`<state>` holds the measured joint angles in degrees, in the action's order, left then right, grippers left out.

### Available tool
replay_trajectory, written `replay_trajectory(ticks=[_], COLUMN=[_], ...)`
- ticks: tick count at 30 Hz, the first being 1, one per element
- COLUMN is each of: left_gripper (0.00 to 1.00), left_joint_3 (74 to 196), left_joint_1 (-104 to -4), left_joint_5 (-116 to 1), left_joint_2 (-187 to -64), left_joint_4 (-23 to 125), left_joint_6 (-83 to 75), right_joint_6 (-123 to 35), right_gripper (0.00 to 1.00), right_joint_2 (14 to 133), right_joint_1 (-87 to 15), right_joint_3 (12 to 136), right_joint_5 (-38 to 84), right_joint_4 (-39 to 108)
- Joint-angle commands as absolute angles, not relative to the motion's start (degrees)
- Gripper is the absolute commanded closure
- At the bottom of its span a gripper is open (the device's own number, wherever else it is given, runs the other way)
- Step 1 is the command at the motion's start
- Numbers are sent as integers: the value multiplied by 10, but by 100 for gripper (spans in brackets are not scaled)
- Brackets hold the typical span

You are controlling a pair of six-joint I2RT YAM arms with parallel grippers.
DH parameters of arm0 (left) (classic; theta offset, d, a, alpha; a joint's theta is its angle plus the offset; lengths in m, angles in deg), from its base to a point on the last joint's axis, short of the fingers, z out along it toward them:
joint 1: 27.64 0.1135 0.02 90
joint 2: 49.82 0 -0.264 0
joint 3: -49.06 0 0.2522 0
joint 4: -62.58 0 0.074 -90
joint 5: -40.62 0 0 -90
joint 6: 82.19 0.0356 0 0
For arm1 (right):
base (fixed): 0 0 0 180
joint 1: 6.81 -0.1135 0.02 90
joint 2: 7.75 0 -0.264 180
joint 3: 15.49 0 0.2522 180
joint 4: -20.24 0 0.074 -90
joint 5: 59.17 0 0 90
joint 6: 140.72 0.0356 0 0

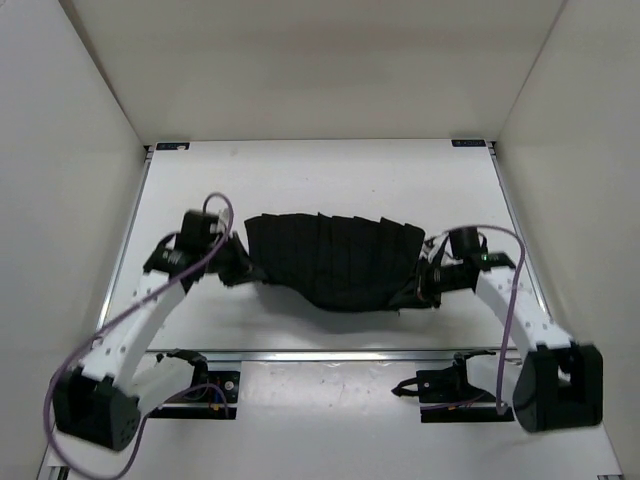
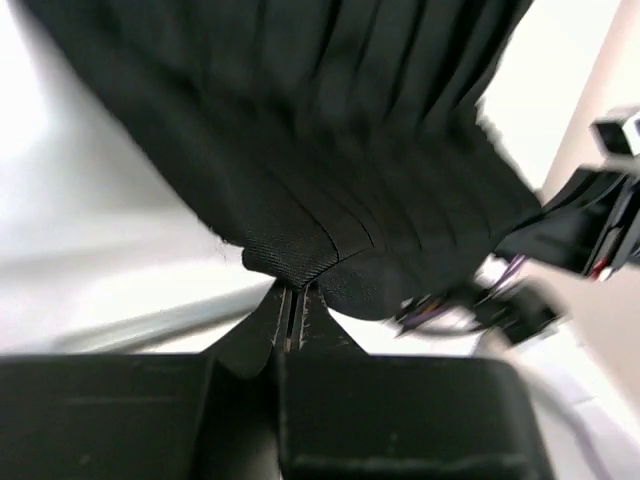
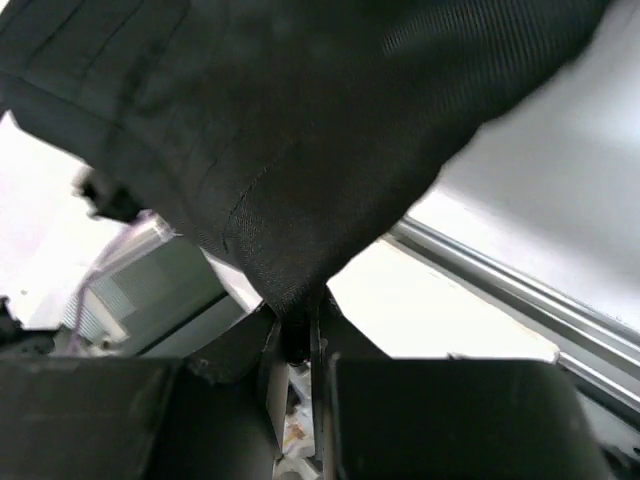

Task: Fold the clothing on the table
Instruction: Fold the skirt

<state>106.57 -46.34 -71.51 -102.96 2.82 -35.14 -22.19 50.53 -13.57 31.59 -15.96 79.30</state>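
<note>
From above, clothing (image 1: pixel 335 262) masks where left gripper (image 1: pixel 246 272) and right gripper (image 1: pixel 423 287) pinch it.

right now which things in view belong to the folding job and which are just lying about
Job in hand:
- clothing, black and pleated, pinched at both ends
- left gripper and right gripper, each shut on the clothing
- table under it

Not part of it:
- purple cables on the arms
- metal rail along the near edge
- white walls
</note>
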Motion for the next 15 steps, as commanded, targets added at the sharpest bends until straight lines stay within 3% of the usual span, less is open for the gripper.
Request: replay_trajectory(ticks=[1, 4, 5, 6, 7, 9, 10, 13, 14, 15], left_gripper=[96, 89, 75, 59, 57, 53, 43, 45, 45, 44], left_joint_3=[1180, 1303, 1368, 1424, 1444, 1468, 1457, 1412, 1384, 1355], left_joint_1=[-407, -355, -351, -343, -331, -327, -325, -312, -310, -305], left_joint_5=[-745, -768, -766, -792, -835, -890, -910, -938, -940, -932], left_joint_2=[-1172, -1351, -1426, -1497, -1524, -1583, -1585, -1564, -1545, -1521], left_joint_4=[78, 105, 96, 94, 111, 171, 227, 333, 347, 349], left_joint_6=[-317, -305, -303, -303, -310, -354, -394, -452, -457, -451], right_joint_6=[-259, -262, -257, -245, -231, -234, -225, -208, -204, -207], right_gripper=[100, 100, 91, 70, 57, 48, 44, 42, 34, 34], right_joint_2=[625, 774, 824, 850, 891, 926, 932, 915, 901, 894], right_joint_1=[-109, -73, -55, -40, -32, -29, -23, -9, -8, -8], right_joint_3=[456, 588, 635, 662, 709, 770, 782, 766, 746, 740], right_joint_5=[-185, -177, -199, -187, -156, -115, -94, -78, -64, -42], right_joint_4=[772, 748, 719, 717, 714, 717, 712, 692, 692, 690])
